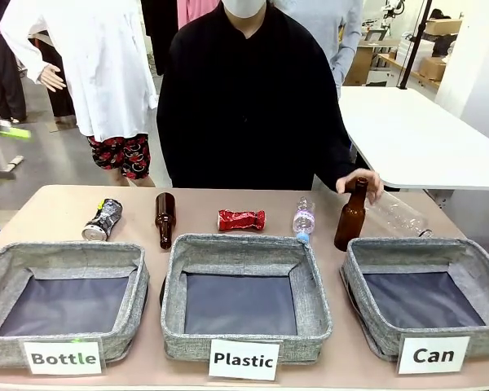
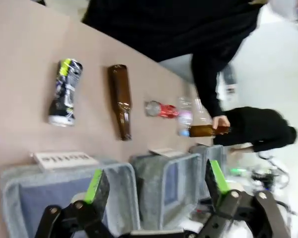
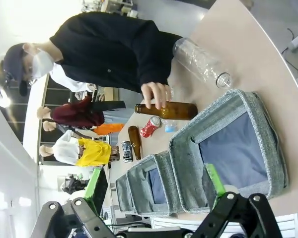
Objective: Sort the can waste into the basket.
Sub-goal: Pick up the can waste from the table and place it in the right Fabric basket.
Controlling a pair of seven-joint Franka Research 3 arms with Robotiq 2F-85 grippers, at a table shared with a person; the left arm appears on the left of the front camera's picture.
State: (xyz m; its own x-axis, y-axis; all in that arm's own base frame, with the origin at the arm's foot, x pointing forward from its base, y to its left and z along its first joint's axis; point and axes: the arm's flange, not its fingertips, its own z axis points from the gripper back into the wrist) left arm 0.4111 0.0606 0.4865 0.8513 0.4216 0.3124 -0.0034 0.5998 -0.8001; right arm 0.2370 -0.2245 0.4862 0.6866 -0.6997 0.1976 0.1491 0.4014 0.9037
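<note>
lab: white worktable [image 1: 416,138], cardboard boxes [image 1: 441,27]

fwiw left gripper [image 2: 156,178] & right gripper [image 3: 155,178]: black linkage fingers w/ green pads [image 2: 95,181], round pivot pins. person [image 1: 253,106] across the table [image 1: 49,208]: black long-sleeve top.

Three baskets [image 1: 65,252] [image 1: 244,243] [image 1: 416,247], two cans [image 1: 103,220] [image 1: 241,219], two brown bottles [image 1: 165,218] [image 1: 351,216] and two plastic bottles [image 1: 303,218] [image 1: 398,213].
</note>
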